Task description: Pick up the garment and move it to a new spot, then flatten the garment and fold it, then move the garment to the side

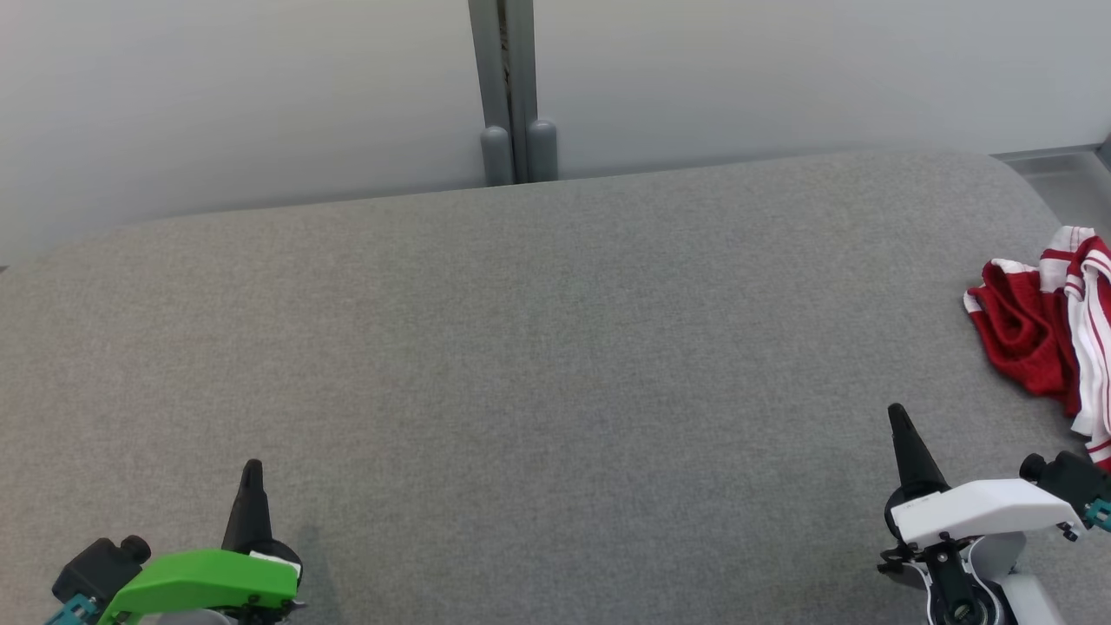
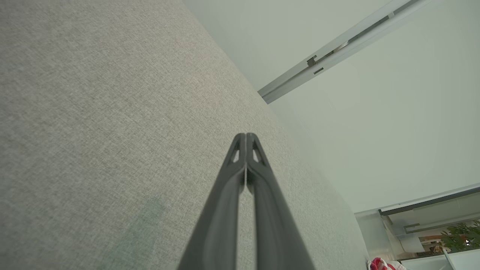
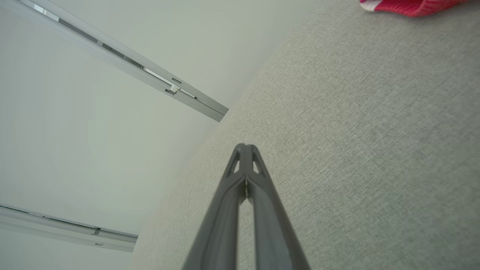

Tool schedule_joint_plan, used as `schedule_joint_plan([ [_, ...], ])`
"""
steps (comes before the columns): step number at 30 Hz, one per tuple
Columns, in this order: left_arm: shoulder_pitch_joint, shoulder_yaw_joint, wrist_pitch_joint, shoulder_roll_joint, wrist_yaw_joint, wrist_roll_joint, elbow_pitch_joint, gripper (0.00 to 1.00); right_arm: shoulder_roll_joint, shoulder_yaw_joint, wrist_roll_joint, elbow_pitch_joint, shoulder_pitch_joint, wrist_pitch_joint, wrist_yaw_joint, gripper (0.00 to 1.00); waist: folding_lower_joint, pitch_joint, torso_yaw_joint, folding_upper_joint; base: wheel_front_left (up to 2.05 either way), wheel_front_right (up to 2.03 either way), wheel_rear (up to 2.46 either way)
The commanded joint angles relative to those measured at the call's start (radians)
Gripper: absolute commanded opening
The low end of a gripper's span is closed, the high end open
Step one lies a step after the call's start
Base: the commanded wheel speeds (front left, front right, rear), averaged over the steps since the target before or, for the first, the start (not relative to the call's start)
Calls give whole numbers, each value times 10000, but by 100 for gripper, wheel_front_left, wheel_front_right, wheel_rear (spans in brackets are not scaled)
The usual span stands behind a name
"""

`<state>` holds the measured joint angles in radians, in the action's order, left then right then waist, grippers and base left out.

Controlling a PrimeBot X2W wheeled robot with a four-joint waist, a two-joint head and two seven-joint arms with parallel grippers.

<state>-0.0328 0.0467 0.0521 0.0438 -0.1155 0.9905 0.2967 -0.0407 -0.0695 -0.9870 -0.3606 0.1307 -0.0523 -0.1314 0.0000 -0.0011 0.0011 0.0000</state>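
- Head view: garment (image 1: 1037, 334) lies crumpled at the right edge of the grey upholstered surface (image 1: 521, 347), partly cut off by the frame. It sits just beyond and to the right of the right gripper (image 1: 897, 415), not touching it.
- Left gripper (image 1: 252, 470) at near left, well apart from the garment; fingers pressed together, nothing held. Right gripper likewise closed and empty.
- Material: red cloth with white striped trim, bunched in soft folds. Judged light, limp and not fragile; likely to sag and trail when lifted.
- Hold: judged best at a raised fold or the striped edge, pinching few layers. A trimmed hem should give firmer purchase than the loose middle.
- Surface: coarse woven fabric with a rounded far edge; some drag on the cloth is likely.
- Background: plain pale wall (image 1: 260, 104), grey upright post (image 1: 512, 87).
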Motion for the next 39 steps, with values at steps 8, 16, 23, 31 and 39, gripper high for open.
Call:
schedule_joint_plan([
  [8, -356, 145, -273, 65, -80, 1025, -198, 0, -74, -95, -1044, 315, -29, 284, 7, 0, 0, 5, -1, 0, 0, 0, 0],
  [16, -429, 234, -498, 71, -86, 1830, -251, 0, -83, -154, -1853, 453, -64, 505, 7, 0, 0, 9, -2, 0, 0, 0, 0],
  [23, -500, 308, -675, 74, -95, 2502, -293, 0, -88, -200, -2525, 568, -86, 687, 7, 0, 0, 13, -3, 0, 0, 0, 0],
  [31, -551, 376, -858, 78, -111, 3187, -337, 0, -93, -252, -3222, 689, -121, 878, 8, 0, 0, 18, -4, 0, 0, 0, 0],
  [39, -628, 443, -1045, 83, -129, 3846, -380, 0, -98, -300, -3881, 803, -154, 1049, 9, 0, 0, 23, -6, 0, 0, 0, 0],
])
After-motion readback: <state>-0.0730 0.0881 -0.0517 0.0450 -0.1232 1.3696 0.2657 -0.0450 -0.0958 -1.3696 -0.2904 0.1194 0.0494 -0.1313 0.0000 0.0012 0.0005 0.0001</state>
